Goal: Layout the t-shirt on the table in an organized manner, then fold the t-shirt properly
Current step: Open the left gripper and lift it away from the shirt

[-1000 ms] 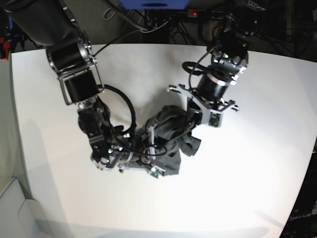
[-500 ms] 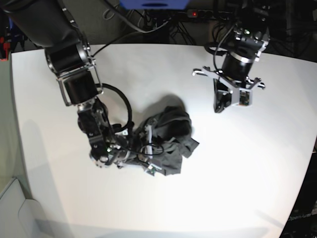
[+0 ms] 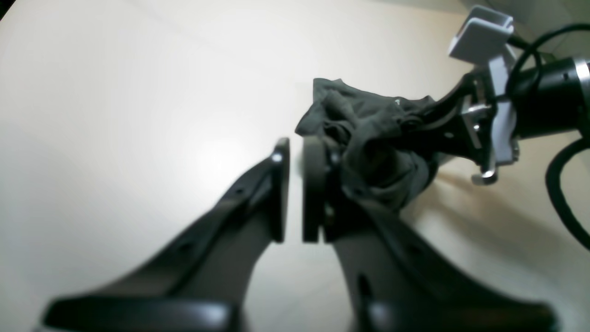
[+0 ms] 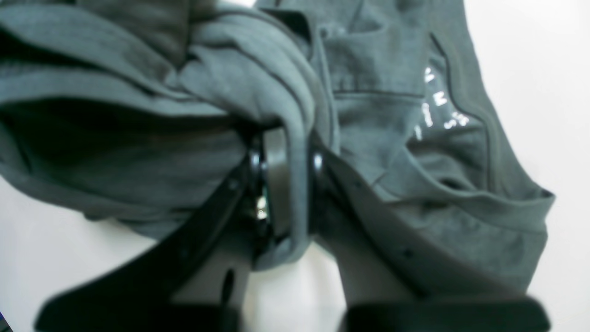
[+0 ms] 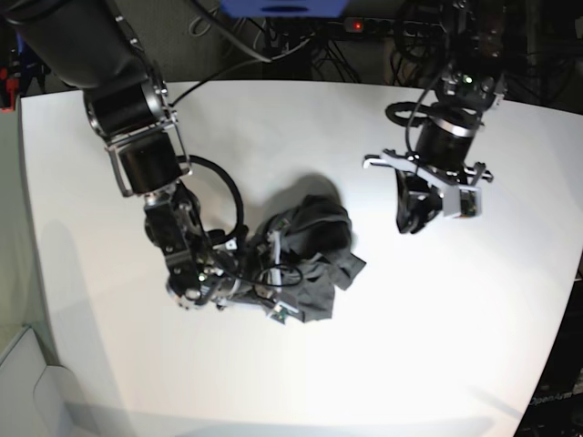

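Observation:
The dark grey t-shirt [image 5: 311, 248] lies crumpled in a heap near the middle of the white table [image 5: 273, 127]. My right gripper [image 5: 273, 278] sits low at the heap's left edge, shut on a fold of the t-shirt [image 4: 138, 138]; cloth wraps between its fingers [image 4: 276, 175]. Pale print [image 4: 438, 108] shows on the fabric. My left gripper [image 5: 410, 217] hangs above the table to the right of the heap, apart from it. In the left wrist view my left gripper [image 3: 295, 152] shows a narrow gap with nothing in it, and the t-shirt [image 3: 364, 138] lies beyond.
Black cables [image 5: 219, 191] loop from the right arm beside the heap. The right arm's wrist camera mount [image 3: 488, 41] stands at the heap's near side. Dark equipment and cables [image 5: 383, 36] line the table's back edge.
My left gripper has left the t-shirt heap and moved off to the right, then risen slightly; its jaws have parted a little. The right gripper has kept its hold on the cloth.

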`<state>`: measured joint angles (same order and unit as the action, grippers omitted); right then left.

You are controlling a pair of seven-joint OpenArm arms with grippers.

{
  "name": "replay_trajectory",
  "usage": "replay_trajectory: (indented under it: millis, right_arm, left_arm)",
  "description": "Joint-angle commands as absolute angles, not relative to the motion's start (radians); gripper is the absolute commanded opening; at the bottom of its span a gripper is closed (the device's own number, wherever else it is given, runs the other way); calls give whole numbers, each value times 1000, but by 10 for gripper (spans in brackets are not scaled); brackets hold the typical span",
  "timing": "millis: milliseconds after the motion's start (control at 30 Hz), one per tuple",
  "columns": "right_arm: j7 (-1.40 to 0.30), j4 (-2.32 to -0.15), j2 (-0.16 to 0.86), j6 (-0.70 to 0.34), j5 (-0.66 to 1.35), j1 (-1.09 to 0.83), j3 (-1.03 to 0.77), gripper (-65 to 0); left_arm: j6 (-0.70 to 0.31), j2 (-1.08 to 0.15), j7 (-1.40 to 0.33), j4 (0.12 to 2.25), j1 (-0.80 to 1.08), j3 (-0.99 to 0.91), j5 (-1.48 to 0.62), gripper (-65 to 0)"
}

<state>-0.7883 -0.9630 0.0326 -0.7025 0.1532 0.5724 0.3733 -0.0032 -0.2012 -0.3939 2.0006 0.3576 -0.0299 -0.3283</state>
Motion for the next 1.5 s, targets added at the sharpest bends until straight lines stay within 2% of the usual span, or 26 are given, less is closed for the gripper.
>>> replay_trajectory:
  millis: [0,67,100,167,500,800,1167,1367,1467]
  right_arm:
    - [-780,-975,28,-698,159,602,369,-650]
    - [-780,-977,28,-698,159,602,369,-650]
    - [-782,-977,28,-698,159,602,369,-650]
    - [-785,-977,27,-698,159,601,369,-650]
    - [-796,-977,4,-698,159,599,374,-650]
    - [-796,-977,5,-698,159,599,371,-650]
    - [-799,-1029,28,-698,160,599,367,-650]
    - [-889,-1053,28,-698,160,607,369,-650]
    - [-928,-1164,47,-698,160,578,369,-609]
  left_arm:
    - [-7,-202,-369,2017,349,-31,-334,-498]
    - [-7,-202,-369,2017,344,-30,-332,-397]
    - [-7,-202,-369,2017,344,-30,-328,-366]
    - [-7,-211,-369,2017,338,-10,-328,-351]
    - [4,-234,-369,1896,183,142,-326,-347]
    - [4,-231,-369,1831,130,163,-331,-347]
    - [4,-229,-363,1848,222,108,-332,-347]
    - [4,-222,-363,1850,251,12,-335,-347]
    - [-4,-193,-366,1845,251,-39,-335,-347]
